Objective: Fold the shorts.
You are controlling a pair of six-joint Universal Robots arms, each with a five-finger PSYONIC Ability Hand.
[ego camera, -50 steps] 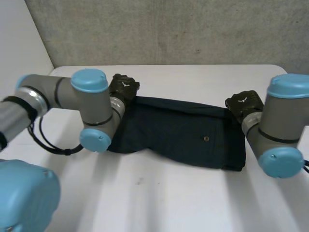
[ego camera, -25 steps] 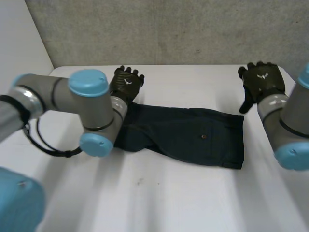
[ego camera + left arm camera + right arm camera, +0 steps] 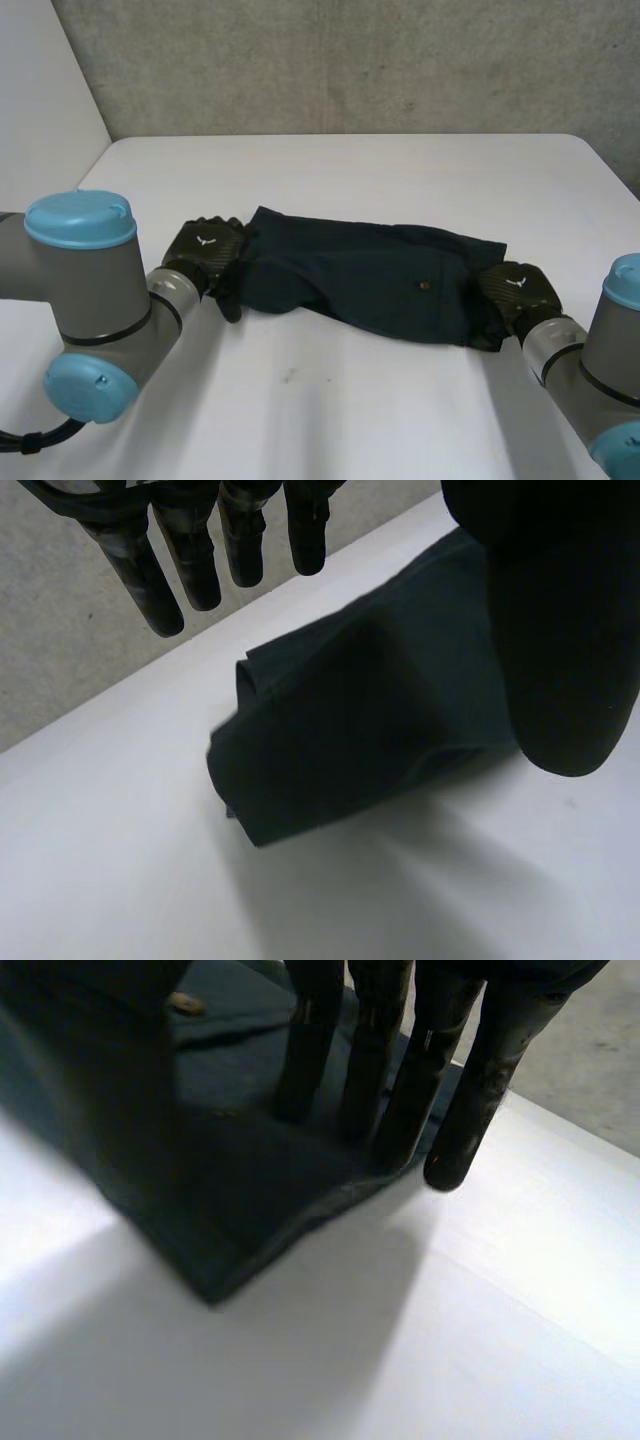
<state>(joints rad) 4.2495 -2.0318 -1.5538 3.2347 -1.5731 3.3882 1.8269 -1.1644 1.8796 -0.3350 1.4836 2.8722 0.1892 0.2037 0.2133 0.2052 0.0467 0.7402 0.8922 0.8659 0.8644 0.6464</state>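
Head view: the shorts (image 3: 370, 275) lie as a long dark band across the middle of the table (image 3: 350, 400), running from 9 to 3 o'clock and tilted so the 3 o'clock end sits nearer me. A small button (image 3: 427, 286) shows on the half toward 3 o'clock.

My left hand (image 3: 205, 252) is at the band's 9 o'clock end, just beside the cloth. In the left wrist view its fingers (image 3: 200, 560) hang straight and spread past the folded end, with the thumb (image 3: 565, 630) over the cloth; nothing is held.

My right hand (image 3: 515, 288) is at the 3 o'clock end, on the near corner. In the right wrist view its fingers (image 3: 400, 1090) reach down straight onto the cloth's edge, one of them beyond it over bare table, and they grip nothing.
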